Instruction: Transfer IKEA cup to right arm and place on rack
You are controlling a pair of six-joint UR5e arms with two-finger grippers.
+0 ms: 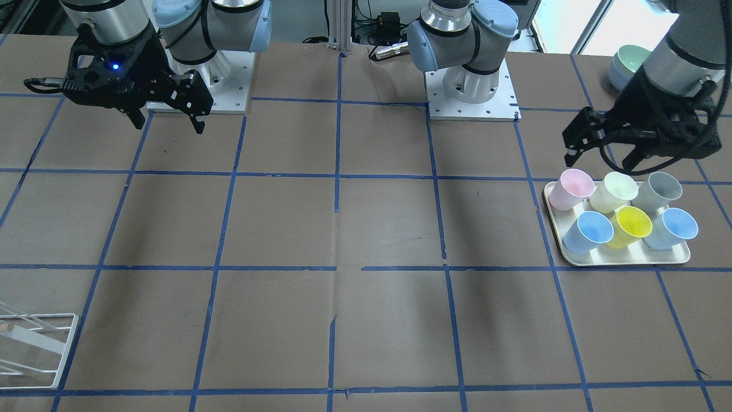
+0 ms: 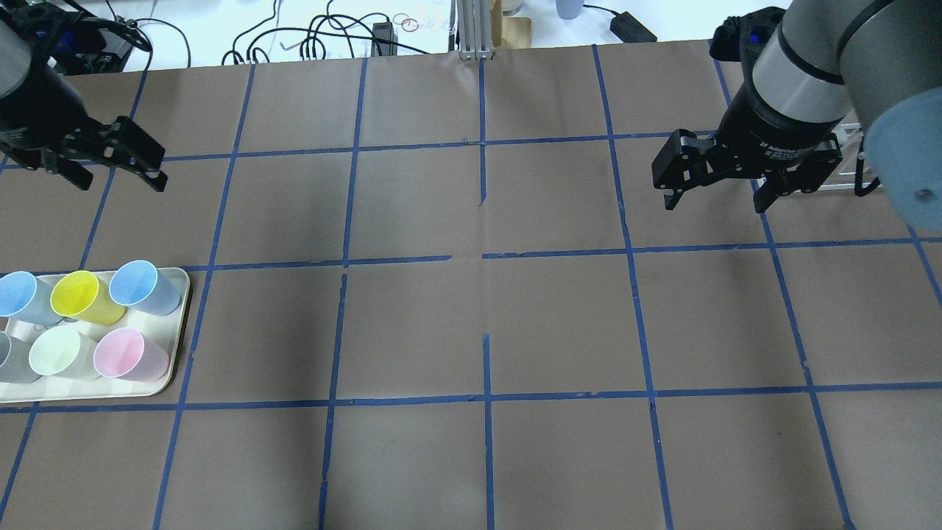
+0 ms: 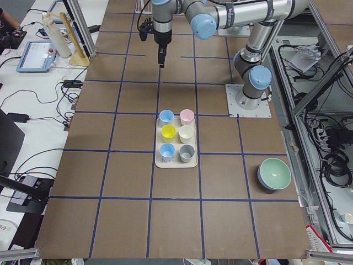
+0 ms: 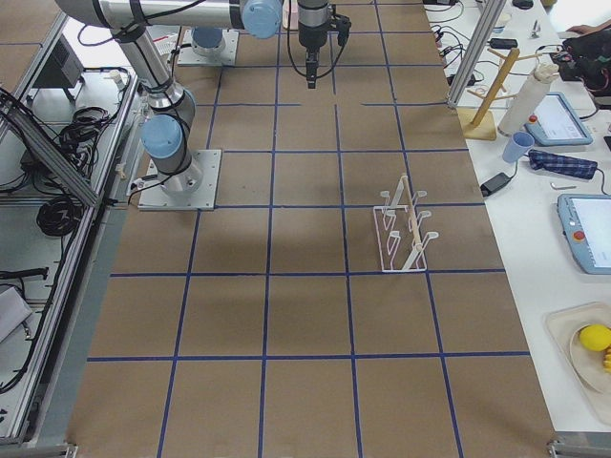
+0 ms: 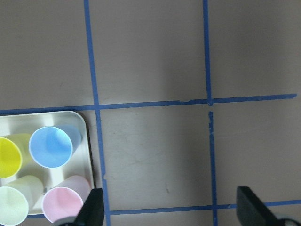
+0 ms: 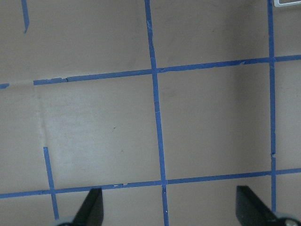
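Left gripper (image 1: pixel 600 157) — fingers spread wide, nothing between them. It hangs over the table (image 1: pixel 366 229) near the cream tray (image 1: pixel 606 260), touching nothing. Right gripper (image 2: pixel 714 202) is also wide open and empty, held above the table. You'll find the IKEA cup (image 1: pixel 660 190) upright on the tray, at the outer corner of the row nearer the robot's base, just beside the pale green cup (image 1: pixel 615 191). The rack (image 4: pixel 403 234) stands toward the right arm's end of the table — well apart from the tray.
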